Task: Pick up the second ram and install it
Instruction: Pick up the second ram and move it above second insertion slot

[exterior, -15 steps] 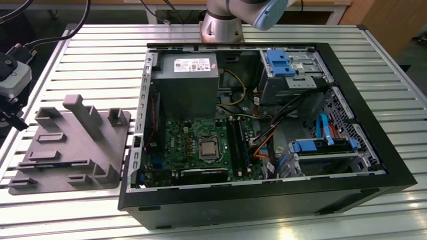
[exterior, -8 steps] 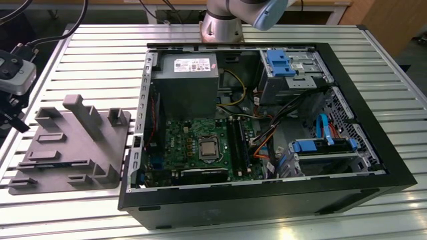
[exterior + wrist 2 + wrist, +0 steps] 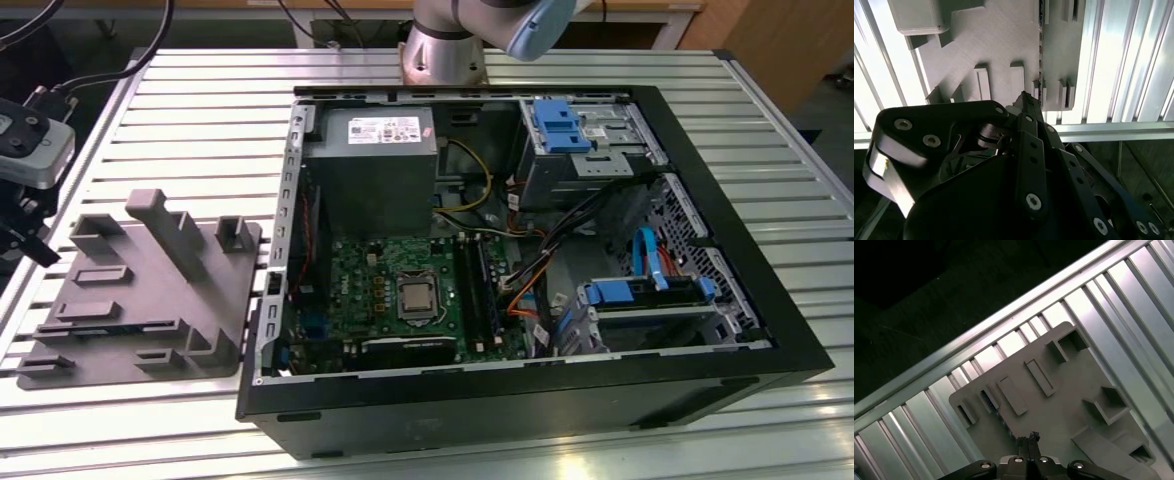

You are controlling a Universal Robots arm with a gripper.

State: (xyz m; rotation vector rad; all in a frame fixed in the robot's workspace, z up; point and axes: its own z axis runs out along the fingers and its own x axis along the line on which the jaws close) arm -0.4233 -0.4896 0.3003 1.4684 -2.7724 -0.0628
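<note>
Clenched and empty above the holder tray [image 3: 1064, 390], the end effector [image 3: 1029, 437] risks jabbing the second ram [image 3: 1040, 55] — edge-up in its slot — unless it opens.

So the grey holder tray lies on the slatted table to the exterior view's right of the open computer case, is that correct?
Not quite: the grey holder tray lies on the slatted table to the exterior view's left of the open computer case, not its right. The exterior view shows this.
</note>
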